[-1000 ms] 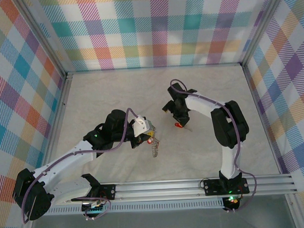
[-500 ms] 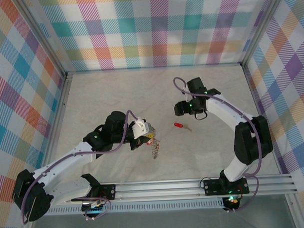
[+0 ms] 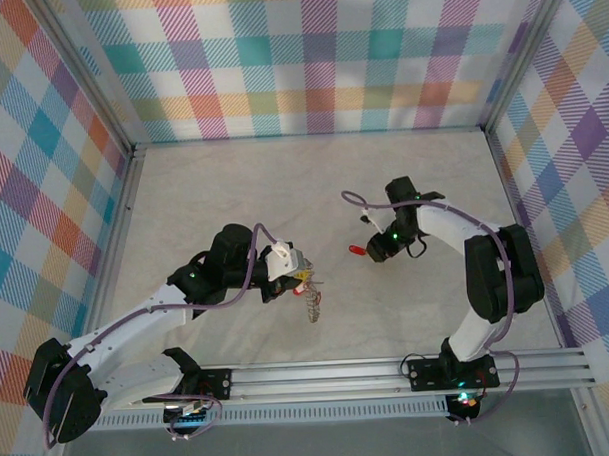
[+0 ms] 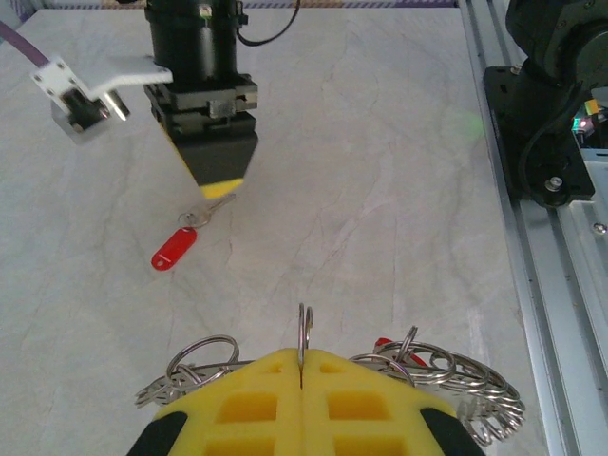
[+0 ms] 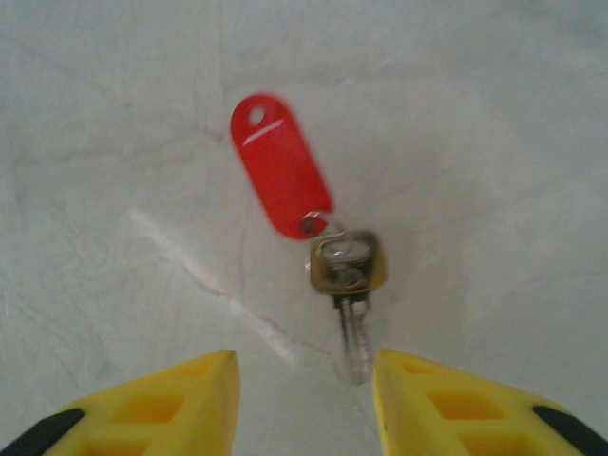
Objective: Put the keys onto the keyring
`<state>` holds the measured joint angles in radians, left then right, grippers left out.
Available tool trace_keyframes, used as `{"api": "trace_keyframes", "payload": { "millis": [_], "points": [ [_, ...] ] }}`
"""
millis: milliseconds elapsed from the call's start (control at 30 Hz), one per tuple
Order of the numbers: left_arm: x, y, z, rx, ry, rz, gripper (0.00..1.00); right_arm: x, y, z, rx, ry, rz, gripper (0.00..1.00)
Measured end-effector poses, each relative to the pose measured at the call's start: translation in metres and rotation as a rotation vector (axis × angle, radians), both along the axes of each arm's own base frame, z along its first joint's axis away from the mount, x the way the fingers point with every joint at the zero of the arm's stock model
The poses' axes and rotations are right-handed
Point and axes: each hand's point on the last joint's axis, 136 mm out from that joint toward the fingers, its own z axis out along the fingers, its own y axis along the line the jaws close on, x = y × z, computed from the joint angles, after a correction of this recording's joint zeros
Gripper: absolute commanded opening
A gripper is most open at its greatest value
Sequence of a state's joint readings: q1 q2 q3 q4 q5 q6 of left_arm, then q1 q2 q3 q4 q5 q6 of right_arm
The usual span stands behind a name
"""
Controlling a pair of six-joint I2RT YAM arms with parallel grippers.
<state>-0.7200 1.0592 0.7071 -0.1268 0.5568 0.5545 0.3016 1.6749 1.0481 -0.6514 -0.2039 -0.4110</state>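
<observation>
step: key pickup | my R gripper [image 5: 302, 366] spread over red-tagged key [image 5: 347, 271] mid-frame | L gripper [image 4: 300, 356] clenched on keyring [image 4: 470, 394] | next: lower, pinch key

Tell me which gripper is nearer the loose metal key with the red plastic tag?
Right. The right gripper straddles the key blade, open; the left gripper sits apart, shut on the grey wire keyring.

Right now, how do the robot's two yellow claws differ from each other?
The left gripper is shut, while the right gripper is open. The left gripper pinches the keyring; the right gripper holds nothing, its jaws apart near a red-tagged key lying on the table. Both are tipped in yellow.
</observation>
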Motion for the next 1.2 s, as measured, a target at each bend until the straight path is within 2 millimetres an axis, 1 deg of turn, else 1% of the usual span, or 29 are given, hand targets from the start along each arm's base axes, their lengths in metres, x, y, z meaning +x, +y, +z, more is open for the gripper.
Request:
{"api": "trace_keyframes", "payload": {
  "millis": [67,267,400,533,567,633,833,1000,1133,1200],
  "points": [
    [0.0,0.0,0.0,-0.001,0.001,-0.003,0.0,-0.003,0.002,-0.002,0.011,0.01,0.016,0.44],
    [-0.001,0.0,0.0,-0.001,0.001,-0.003,0.0,0.002,0.01,-0.012,0.042,0.046,0.04,0.45],
    [0.0,0.0,0.0,0.0,0.003,-0.004,0.0,0.014,0.014,-0.013,0.041,0.04,0.045,0.45],
    [-0.001,0.0,0.0,-0.001,0.004,-0.005,0.0,0.031,0.013,-0.009,0.035,0.017,0.035,0.48],
    [-0.001,-0.001,0.0,-0.001,0.004,-0.006,0.0,0.034,0.012,-0.007,0.034,0.012,0.034,0.5],
    [-0.001,-0.001,0.0,-0.002,0.005,-0.007,0.0,0.038,0.012,-0.006,0.032,0.009,0.035,0.49],
    [-0.001,-0.001,-0.004,0.006,0.014,-0.008,0.0,0.03,0.012,-0.013,0.041,0.06,0.04,0.4],
    [-0.001,-0.001,-0.004,0.005,0.015,-0.009,0.0,0.023,0.014,-0.019,0.05,0.108,0.041,0.37],
    [-0.001,-0.001,-0.004,0.006,0.016,-0.009,0.0,0.023,0.015,-0.02,0.053,0.12,0.042,0.37],
    [-0.001,-0.001,-0.005,0.008,0.017,-0.008,0.0,0.023,0.015,-0.02,0.054,0.12,0.043,0.34]
  ]
}}
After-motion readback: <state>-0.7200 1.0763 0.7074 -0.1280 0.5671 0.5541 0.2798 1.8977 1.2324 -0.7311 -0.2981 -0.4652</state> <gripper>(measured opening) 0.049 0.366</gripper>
